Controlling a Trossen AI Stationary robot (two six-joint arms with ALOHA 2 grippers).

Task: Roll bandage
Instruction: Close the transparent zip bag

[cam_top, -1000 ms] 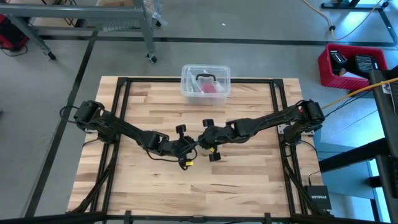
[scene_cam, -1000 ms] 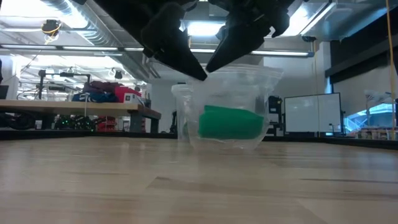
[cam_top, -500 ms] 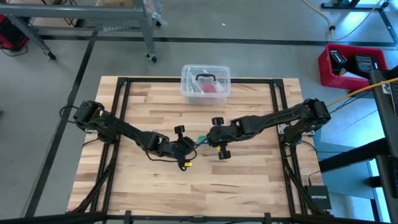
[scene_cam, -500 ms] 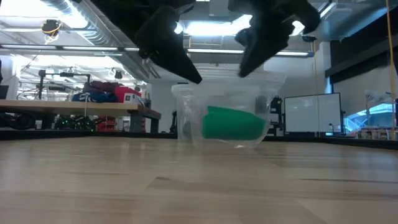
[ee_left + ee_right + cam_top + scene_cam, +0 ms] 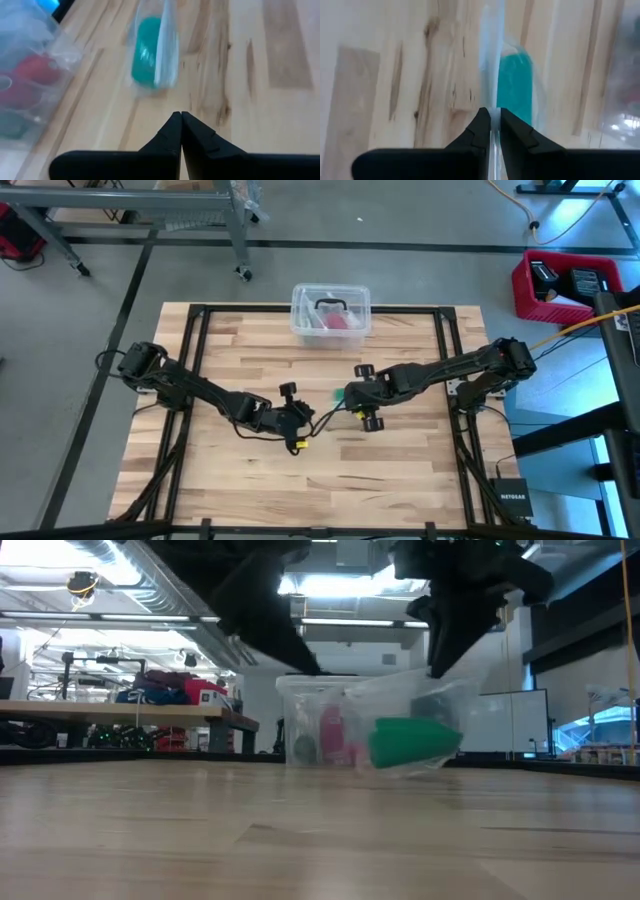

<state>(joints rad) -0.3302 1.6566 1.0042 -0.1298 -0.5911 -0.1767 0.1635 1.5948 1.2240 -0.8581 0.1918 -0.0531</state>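
**Bandage bagged and dangling, mid-bench**

And here's the right arm, reaching in toward the middle of the bench, its jaws closed tight on the thin top edge of a clear plastic bag. Inside that bag sits the bandage, a teal-green wad slumped at the bottom. From table height it hangs right down at the bench surface; whether it rests there or just clears it, I can't tell. It lies in front of the clear tub at the far edge, well apart from it, and the pink-red item is in the tub.

The left arm comes in from the other side. Its jaws are pressed fully together on nothing, tips aimed at the bag from close by.

Now, the handling. That bandage looks light, soft and stretchy (it'll squash and spring, not hold a shape), so I'd say a firm pinch on a loose end, once it's out, is what a roll wants. The bag is the nuisance: slick, flimsy film that swings and crumples. My guess is the left jaws will need to open and take the opposite lip to pull the mouth apart. A grab through the plastic would likely slip.
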